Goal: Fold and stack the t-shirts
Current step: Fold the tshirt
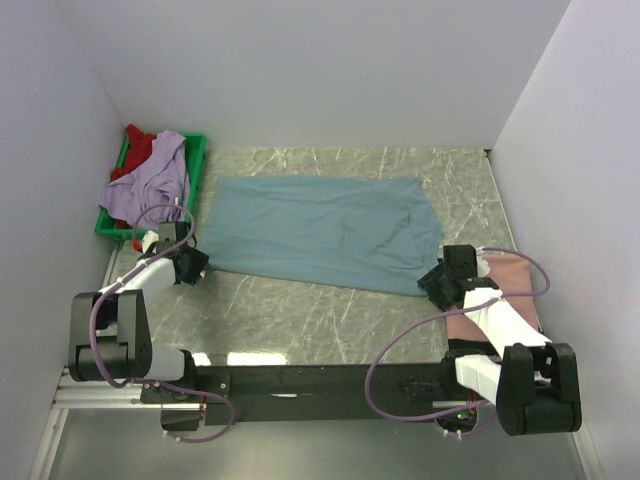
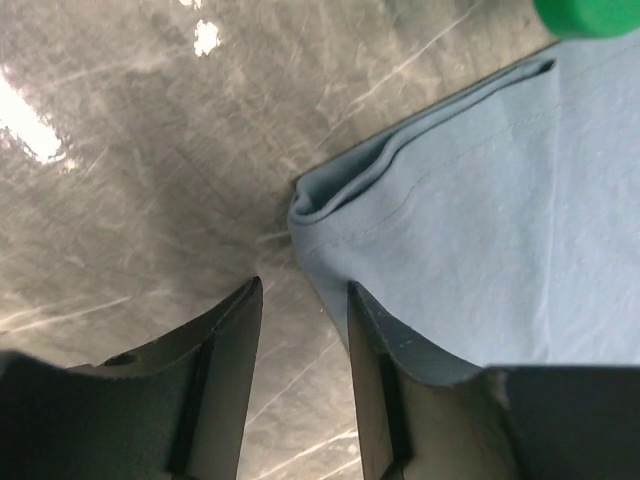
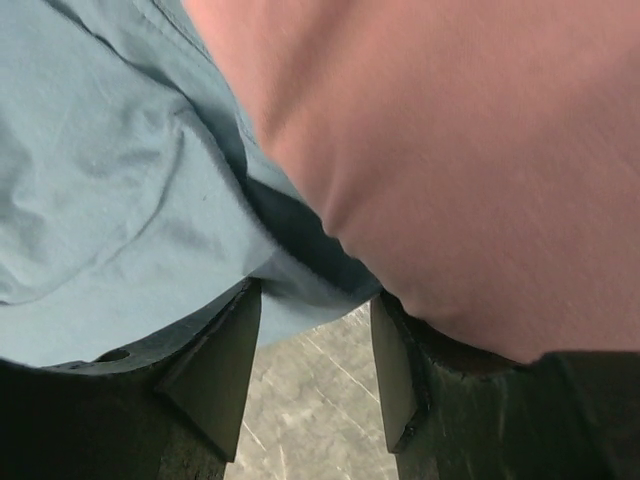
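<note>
No readable text
No lettering, label, brand or number shows on the grey-blue shirt (image 1: 320,230), the green tray (image 1: 198,165) or the bench (image 1: 300,320).

Premises: a robotics laboratory test cell. Evidence: plain white partition walls (image 1: 330,70) enclose a grey marble-patterned bench (image 1: 300,310) on three sides. A black mounting rail (image 1: 320,385) at the near edge carries the left black-and-white robot arm (image 1: 145,270) and the right black-and-white robot arm (image 1: 495,318), both trailing purple cabling (image 1: 370,385). A green plastic tray (image 1: 198,152) stands in the far-left corner.
</note>
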